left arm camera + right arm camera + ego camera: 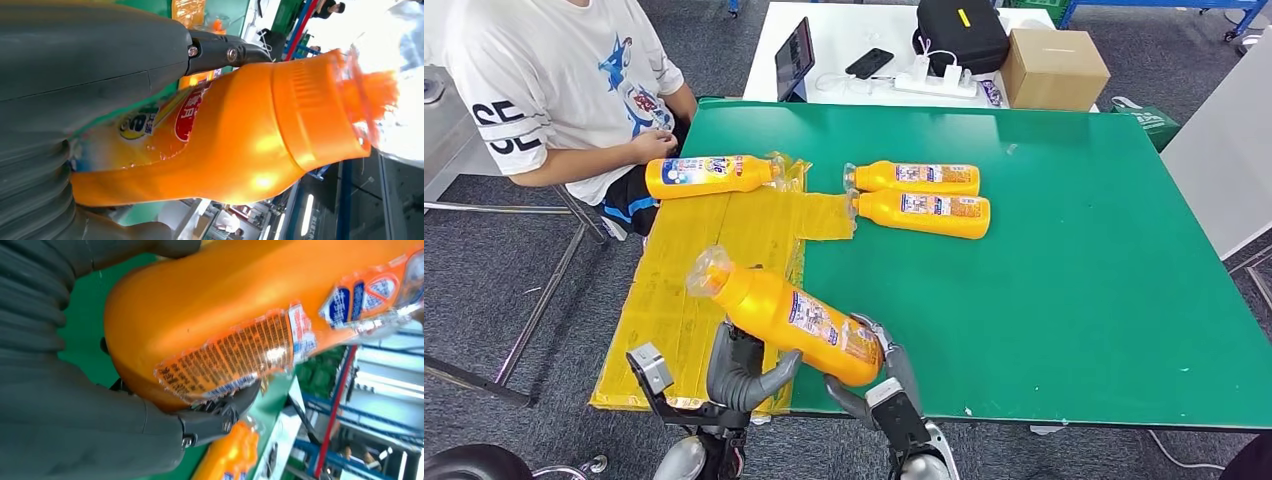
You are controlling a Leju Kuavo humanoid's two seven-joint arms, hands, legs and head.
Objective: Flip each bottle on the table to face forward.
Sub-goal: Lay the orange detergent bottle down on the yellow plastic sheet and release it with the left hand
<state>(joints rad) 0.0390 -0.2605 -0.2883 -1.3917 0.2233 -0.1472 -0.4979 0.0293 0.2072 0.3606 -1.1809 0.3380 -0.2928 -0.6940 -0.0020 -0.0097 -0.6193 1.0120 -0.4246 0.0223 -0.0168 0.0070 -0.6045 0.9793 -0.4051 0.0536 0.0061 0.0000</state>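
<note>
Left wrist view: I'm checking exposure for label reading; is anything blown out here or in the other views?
Left wrist view: cap end of the held bottle washes into white glare. Right wrist view: its label shows a small glint, print readable. Head view: evenly lit.

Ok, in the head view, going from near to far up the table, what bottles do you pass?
Held bottle in both hands → lower bottle of the pair → upper bottle of the pair → bottle by the person, about level with that last one.
</note>
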